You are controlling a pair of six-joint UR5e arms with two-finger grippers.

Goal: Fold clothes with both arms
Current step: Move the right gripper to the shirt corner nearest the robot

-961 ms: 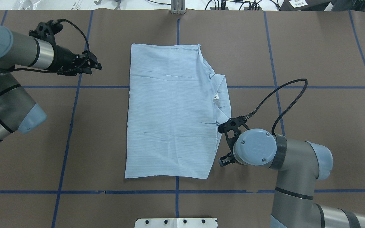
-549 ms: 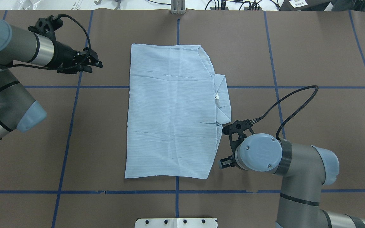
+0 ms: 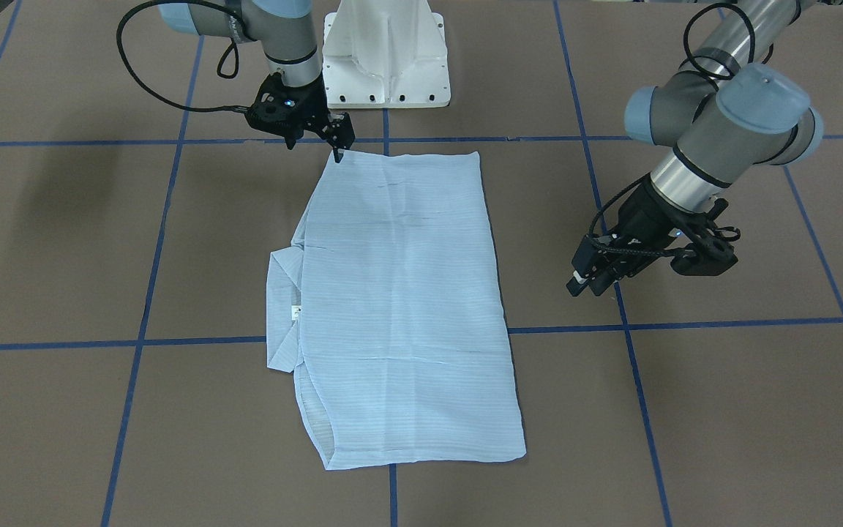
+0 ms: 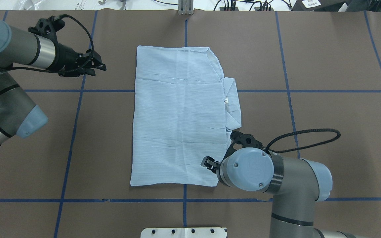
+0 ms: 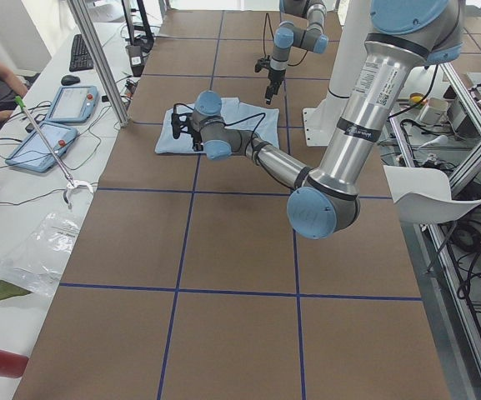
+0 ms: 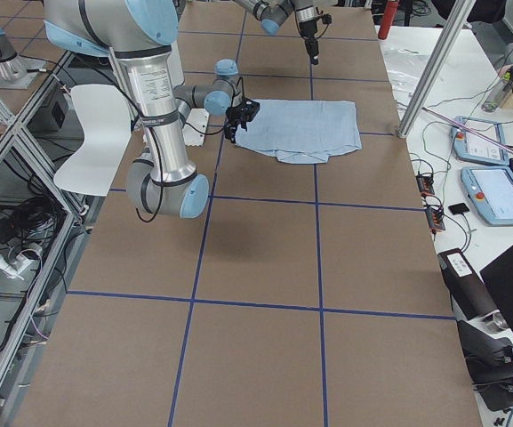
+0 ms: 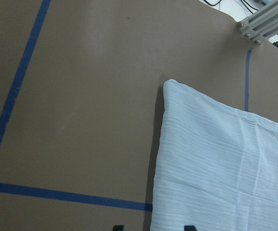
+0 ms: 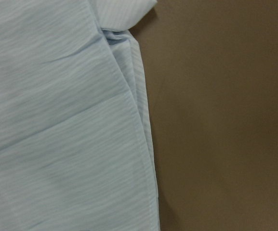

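Half done, by the look of it: no sleeve shows, cross folds remain.
The shirt (image 4: 177, 115) lies flat on the table (image 4: 326, 66) as a long rectangle, collar (image 4: 232, 99) poking out. The right gripper (image 3: 337, 146) sits over the shirt's collar-side corner, and I cannot tell its grip. The left gripper (image 4: 98, 69) hovers well off the shirt's opposite edge, fingers spread and holding nothing.

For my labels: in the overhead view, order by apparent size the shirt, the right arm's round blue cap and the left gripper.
The shirt
round blue cap, likely enlarged by camera nearness
left gripper
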